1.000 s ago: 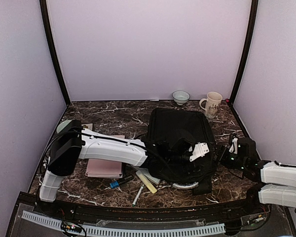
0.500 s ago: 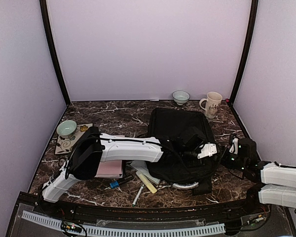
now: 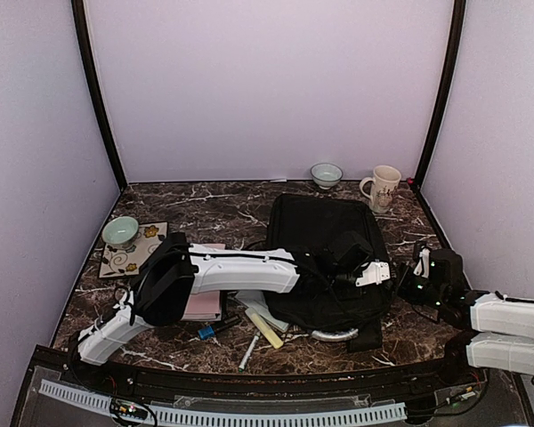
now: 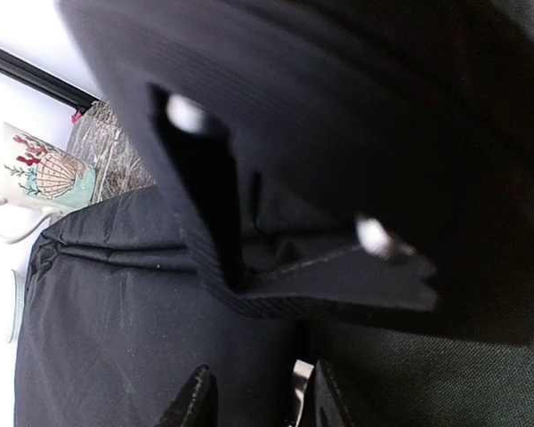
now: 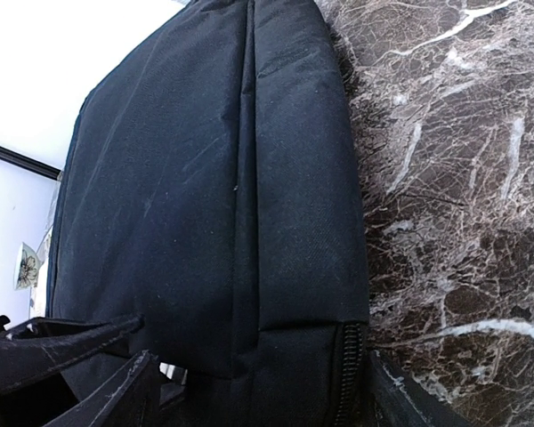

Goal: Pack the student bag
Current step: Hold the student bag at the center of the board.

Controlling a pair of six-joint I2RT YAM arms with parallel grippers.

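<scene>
The student bag (image 3: pixel 325 240) lies flat at the table's middle right, black and closed along the side I see. My left gripper (image 3: pixel 349 252) reaches across its top. In the left wrist view the left gripper (image 4: pixel 260 400) has its fingers apart over the bag's fabric (image 4: pixel 116 320), with a small metal zipper tab (image 4: pixel 299 384) beside the right finger. A dark strap flap (image 4: pixel 276 294) hangs blurred in front. My right gripper (image 3: pixel 409 277) is at the bag's right edge. The right gripper (image 5: pixel 262 391) straddles the bag's side wall (image 5: pixel 196 178), both fingers against it, next to the zipper (image 5: pixel 347 365).
A pink book (image 3: pixel 191 302) lies under the left arm. A blue marker (image 3: pixel 215 329), a yellow highlighter (image 3: pixel 265 329) and a white pen (image 3: pixel 248 353) lie in front of the bag. A bowl (image 3: pixel 326 174) and mug (image 3: pixel 383 187) stand at the back, a green cup (image 3: pixel 120 231) far left.
My left arm has stretched further right over the bag and its fingers have drawn closer together. The right gripper has stayed at the bag's right edge.
</scene>
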